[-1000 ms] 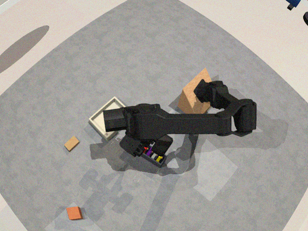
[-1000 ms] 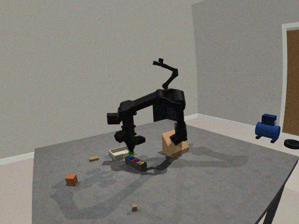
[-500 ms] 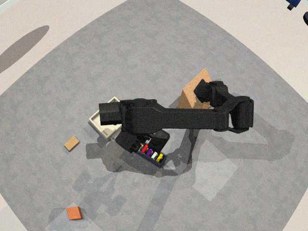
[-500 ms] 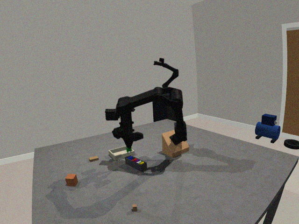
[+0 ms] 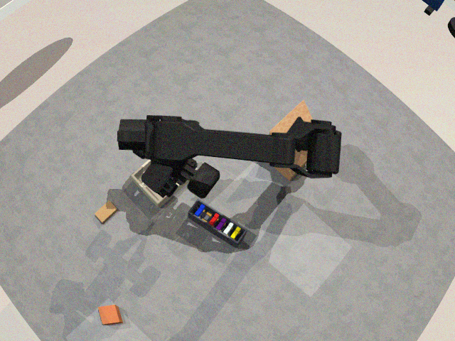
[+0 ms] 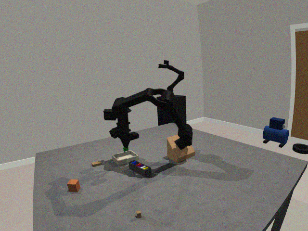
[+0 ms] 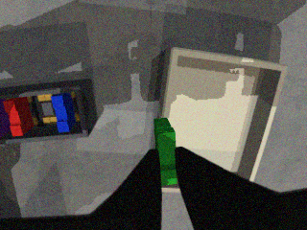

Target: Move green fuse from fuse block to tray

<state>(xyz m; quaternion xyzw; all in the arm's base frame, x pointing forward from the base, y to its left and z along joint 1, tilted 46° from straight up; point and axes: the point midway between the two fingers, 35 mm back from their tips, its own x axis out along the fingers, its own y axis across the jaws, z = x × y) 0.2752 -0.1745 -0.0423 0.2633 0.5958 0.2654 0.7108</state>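
The black parallel-jaw gripper [image 7: 169, 179] has its jaws clamped on the small green block-shaped fuse [image 7: 166, 150], which stands upright between the two dark fingers with its lower part poking out beyond their tips. In the exterior view the fuse [image 6: 125, 148] hangs in the air just above the far rim of the shallow cream rectangular tray [image 6: 125, 158], not touching it. The dark rectangular fuse block [image 5: 217, 222] sits apart on the grey surface [image 5: 330, 275], just beside the tray, with blue, red, purple, white and yellow fuses seated and one empty slot next to the blue one.
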